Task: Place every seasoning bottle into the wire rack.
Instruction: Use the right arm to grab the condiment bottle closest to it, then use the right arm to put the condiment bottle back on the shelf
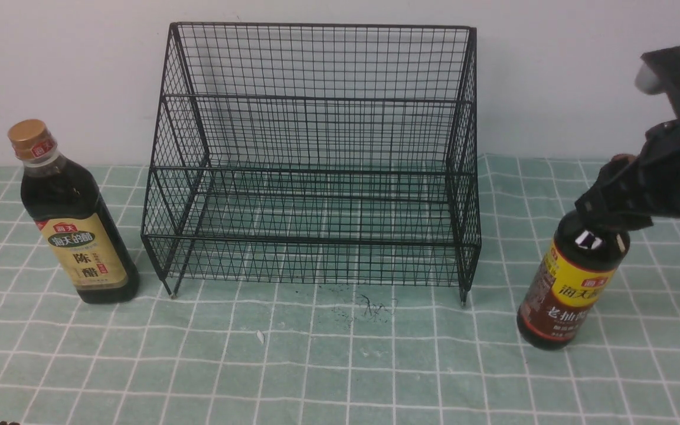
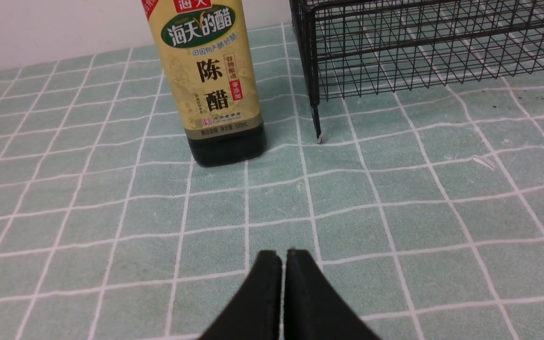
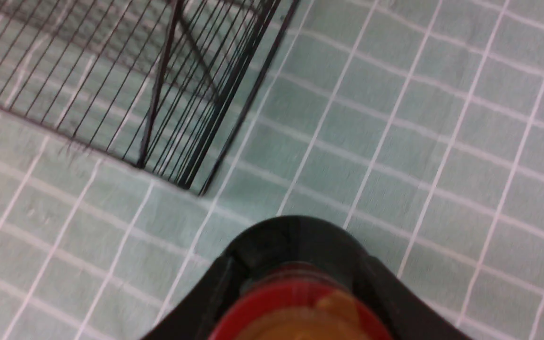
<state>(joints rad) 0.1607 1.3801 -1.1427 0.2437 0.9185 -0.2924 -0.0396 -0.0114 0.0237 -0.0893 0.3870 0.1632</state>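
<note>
Wire rack (image 1: 316, 171) stands on short legs at the middle of the far edge of the table (image 1: 340, 366), its open front facing the near edge. In the front view, the tan-cap bottle (image 1: 77, 230) stands upright on the table toward the left edge, just beside the left side of the rack and outside it. The red-brown-cap bottle (image 1: 570, 289) is toward the right edge, outside the rack and apart from its right side, with its top tilted toward the right edge. Whether its base rests flat on the table cannot be determined. The right hand (image 1: 614, 203) is closed around the neck of this bottle and hides most of the cap. In the left wrist view, the left hand (image 2: 284, 257) is over bare table (image 2: 111, 212) on the near side of the tan-cap bottle (image 2: 210, 80). Its two fingers are pressed nearly together and hold nothing. The beige label faces this camera, and the front left leg of the wire rack (image 2: 418, 47) stands just beside the bottle without touching it. The right wrist view is blurred. The right hand (image 3: 298, 264) has one finger on each side of the neck of the red-brown-cap bottle (image 3: 300, 311). The front right corner of the wire rack (image 3: 168, 94) lies near, apart from the bottle, on the table (image 3: 395, 141).
</note>
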